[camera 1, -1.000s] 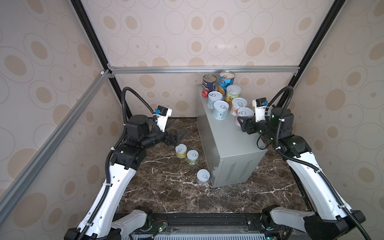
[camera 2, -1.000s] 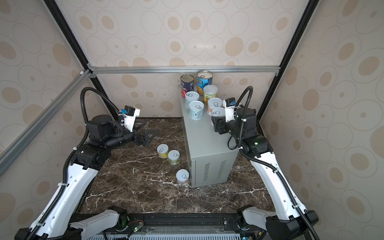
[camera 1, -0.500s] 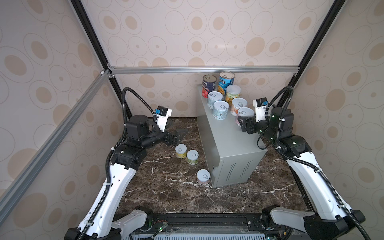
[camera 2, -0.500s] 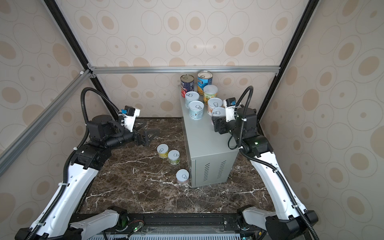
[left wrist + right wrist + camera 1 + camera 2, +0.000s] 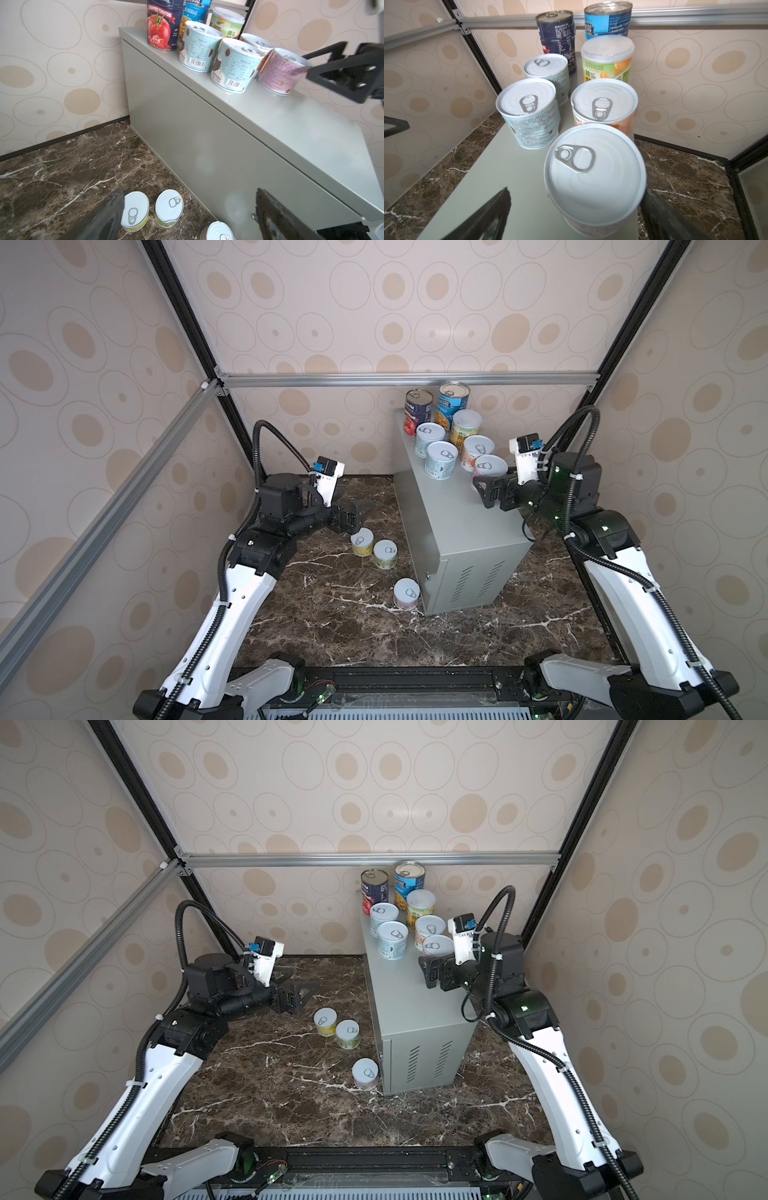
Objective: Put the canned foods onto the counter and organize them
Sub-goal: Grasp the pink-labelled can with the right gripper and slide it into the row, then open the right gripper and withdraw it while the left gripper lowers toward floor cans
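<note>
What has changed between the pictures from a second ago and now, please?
The right gripper opened and let go of the pink can, which now stands free on the counter between its jaws; the arm barely moved. The left gripper stayed open and sank slightly. The other cans kept their places: six more on the counter, three on the floor.

The grey counter (image 5: 207,135) is seen from its long side, set on the dark marble floor (image 5: 52,166). Seven cans are grouped on its top at the wall end: a navy-red tomato can (image 5: 161,27), a blue can (image 5: 193,14), a green-yellow can (image 5: 227,25), two pale blue cans (image 5: 197,49), a partly hidden can (image 5: 257,42) and a lilac can (image 5: 280,72). The lilac can is flanked by the parted fingers of the right gripper (image 5: 307,64). Three white-lidded floor cans (image 5: 169,205) are seen beside the counter, between the widely spread fingers of the left gripper (image 5: 190,192).
</note>
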{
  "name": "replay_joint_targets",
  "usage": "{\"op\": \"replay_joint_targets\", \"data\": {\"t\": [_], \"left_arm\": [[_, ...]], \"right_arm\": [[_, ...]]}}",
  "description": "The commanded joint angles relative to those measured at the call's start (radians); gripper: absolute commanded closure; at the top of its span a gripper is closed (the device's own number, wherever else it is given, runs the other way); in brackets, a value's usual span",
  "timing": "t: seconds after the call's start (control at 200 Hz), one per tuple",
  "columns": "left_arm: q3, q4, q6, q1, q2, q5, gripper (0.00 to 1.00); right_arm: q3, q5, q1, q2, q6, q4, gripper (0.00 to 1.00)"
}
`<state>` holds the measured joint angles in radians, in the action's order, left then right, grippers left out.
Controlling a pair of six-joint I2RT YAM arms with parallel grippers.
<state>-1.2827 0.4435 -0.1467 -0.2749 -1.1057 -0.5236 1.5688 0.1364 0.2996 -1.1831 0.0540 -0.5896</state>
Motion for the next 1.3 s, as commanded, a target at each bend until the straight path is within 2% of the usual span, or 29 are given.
{"op": "replay_joint_targets", "data": {"t": [0.0,0.125,0.375,0.585,0.875,1.085,1.295], "left_arm": [[0.021,0.002,-0.029,0.013,-0.013,0.069,0.02],[0.058,0.022,-0.061,0.014,-0.037,0.146,0.02],[0.189,-0.017,-0.135,0.016,-0.072,0.200,0.02],[0.281,-0.097,-0.206,0.018,-0.148,0.176,0.02],[0.396,-0.245,-0.307,0.015,-0.242,0.275,0.02],[0.395,-0.344,-0.350,0.010,-0.341,0.350,0.02],[0.347,-0.373,-0.360,0.002,-0.440,0.389,0.02]], "right_arm": [[0.083,-0.046,-0.005,0.062,0.025,-0.103,0.00],[0.130,-0.124,-0.005,0.094,0.030,-0.155,0.00],[0.132,-0.188,-0.005,0.140,0.010,-0.208,0.00],[0.059,-0.153,-0.005,0.180,-0.005,-0.200,0.00],[-0.041,-0.084,-0.005,0.266,-0.019,-0.168,0.00],[-0.066,-0.099,-0.005,0.301,-0.014,-0.180,0.00],[-0.090,-0.111,-0.006,0.320,0.000,-0.188,0.00]]}}
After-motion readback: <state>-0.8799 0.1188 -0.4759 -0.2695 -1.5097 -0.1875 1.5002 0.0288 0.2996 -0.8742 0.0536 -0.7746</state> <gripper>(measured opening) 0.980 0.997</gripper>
